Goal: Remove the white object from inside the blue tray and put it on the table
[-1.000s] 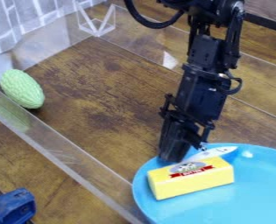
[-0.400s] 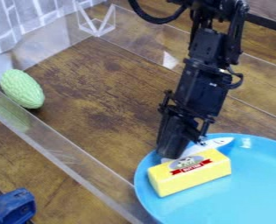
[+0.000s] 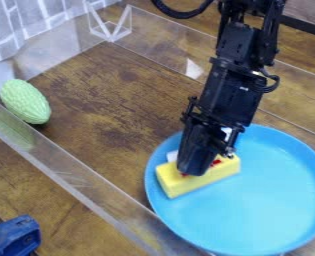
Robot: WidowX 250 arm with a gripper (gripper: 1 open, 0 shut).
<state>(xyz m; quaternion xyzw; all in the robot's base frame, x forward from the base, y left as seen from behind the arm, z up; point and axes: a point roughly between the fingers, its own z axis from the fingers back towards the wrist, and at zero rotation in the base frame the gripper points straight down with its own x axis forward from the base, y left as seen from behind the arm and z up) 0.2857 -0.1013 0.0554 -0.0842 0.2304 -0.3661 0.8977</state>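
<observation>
1. At the bottom left corner a blue item (image 3: 10, 238) is cut off by the frame edge; what it is cannot be told.
2. On the far left a green, ribbed, oval object (image 3: 25, 101) lies on the dark wooden surface (image 3: 113, 115); it sits just beside a clear plastic strip (image 3: 66, 165) that runs diagonally toward the lower middle; it is well apart from the tray.
3. At the top left a second clear plastic piece (image 3: 113, 20) stands on the wood; its edges catch the light.
4. Right of centre the black robot arm (image 3: 240, 70) comes down from the top edge, tilted steeply downward; its hand (image 3: 200, 165) reaches into the tray.
5. The hand is clenched, jaws drawn together at the block's upper face; whether they actually pinch the block or its label cannot be told, because the fingers cover that spot.
6. The block (image 3: 193, 180) is a yellow rectangular bar, sponge-like in look, with pale sides; a bit of red and white label shows at its top beside the hand; it lies inside the tray, by the left part of the rim.
7. The blue tray (image 3: 273, 215) is round and shallow with a raised rim; it fills the lower right and rests on the surface; its right part is bare.
</observation>
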